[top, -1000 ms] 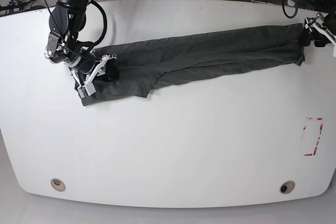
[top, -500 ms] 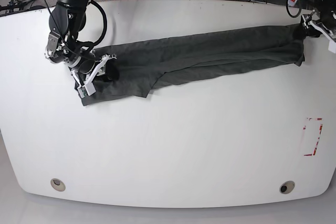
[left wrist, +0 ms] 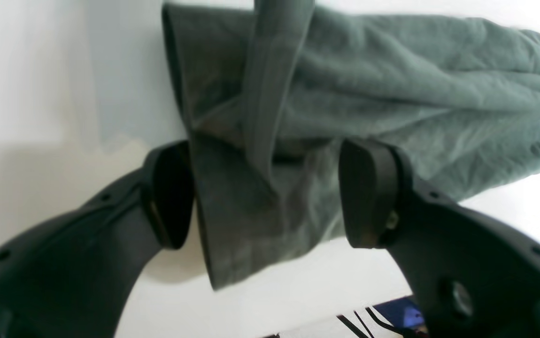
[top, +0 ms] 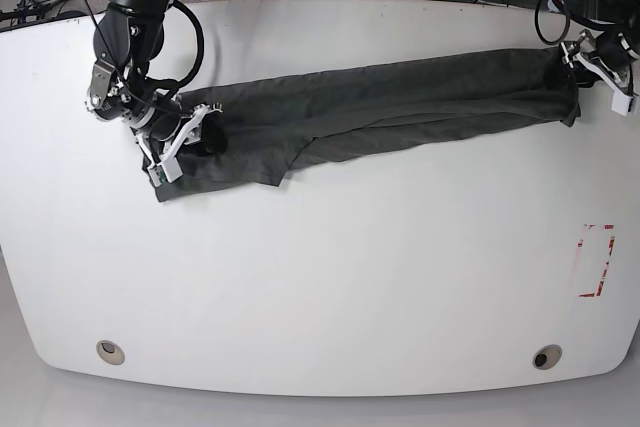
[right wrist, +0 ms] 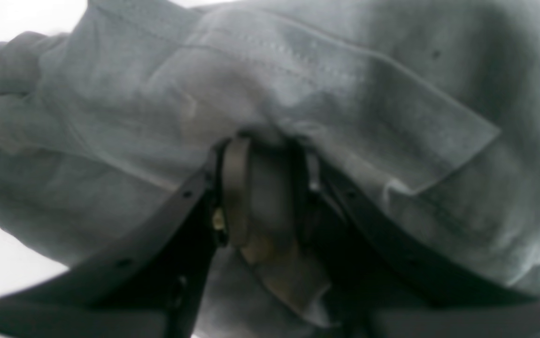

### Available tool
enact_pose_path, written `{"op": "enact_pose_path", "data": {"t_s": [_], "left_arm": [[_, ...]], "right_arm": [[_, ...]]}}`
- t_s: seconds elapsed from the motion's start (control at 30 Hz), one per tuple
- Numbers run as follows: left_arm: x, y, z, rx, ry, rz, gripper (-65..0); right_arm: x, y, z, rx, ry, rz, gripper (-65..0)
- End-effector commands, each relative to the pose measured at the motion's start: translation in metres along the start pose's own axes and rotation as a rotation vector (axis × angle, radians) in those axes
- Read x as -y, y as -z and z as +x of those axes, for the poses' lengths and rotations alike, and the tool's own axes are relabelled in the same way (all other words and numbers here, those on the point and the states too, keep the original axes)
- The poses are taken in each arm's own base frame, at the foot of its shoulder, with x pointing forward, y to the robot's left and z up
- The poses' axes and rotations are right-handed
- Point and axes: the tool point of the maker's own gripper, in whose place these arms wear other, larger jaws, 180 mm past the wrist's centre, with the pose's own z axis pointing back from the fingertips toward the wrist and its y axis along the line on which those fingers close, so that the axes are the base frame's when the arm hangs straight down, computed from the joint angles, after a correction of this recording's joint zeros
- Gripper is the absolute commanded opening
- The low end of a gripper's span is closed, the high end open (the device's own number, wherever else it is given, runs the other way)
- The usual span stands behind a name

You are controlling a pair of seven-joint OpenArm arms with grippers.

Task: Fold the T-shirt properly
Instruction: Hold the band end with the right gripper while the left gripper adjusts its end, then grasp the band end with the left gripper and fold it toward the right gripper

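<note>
Stretch step: right claw [right wrist: 265,188] clamped on T-shirt [top: 390,107]; left claw [left wrist: 265,197] wide apart, straddling end. I close left next, carefully.

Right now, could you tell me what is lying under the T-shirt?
Under the T-shirt only the white table shows around its edges. The right hand pinches one end; whether anything else lies beneath the cloth cannot be seen.

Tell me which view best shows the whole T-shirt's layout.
The base view: the T-shirt stretches as one long band across the table. The left wrist view shows only the end by the open left end effector; the right wrist view shows folds pinched by the right end effector.
</note>
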Motion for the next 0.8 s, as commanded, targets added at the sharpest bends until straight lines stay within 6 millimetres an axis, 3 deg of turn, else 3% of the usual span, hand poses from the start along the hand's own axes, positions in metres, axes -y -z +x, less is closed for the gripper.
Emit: {"op": "enact_pose_path", "data": {"t_s": [0.0, 0.37, 0.57, 0.77], "left_arm": [[0.0, -0.004, 0.01, 0.019, 0.024, 0.001, -25.1], [0.015, 0.01, 0.016, 0.035, 0.024, -0.042, -42.4], [0.014, 0.01, 0.016, 0.025, 0.041, -0.026, -64.4], [0.018, -0.003, 0.033, 0.023, 0.185, 0.068, -65.0]], "right_arm": [[0.008, -0.002, -0.014, -0.08, -0.014, -0.038, -50.9], [0.008, -0.002, -0.014, -0.08, -0.014, -0.038, -50.9], [0.008, -0.002, -0.014, -0.08, -0.014, -0.038, -51.0], [0.008, -0.002, -0.016, -0.082, -0.012, -0.038, -51.0]]}}
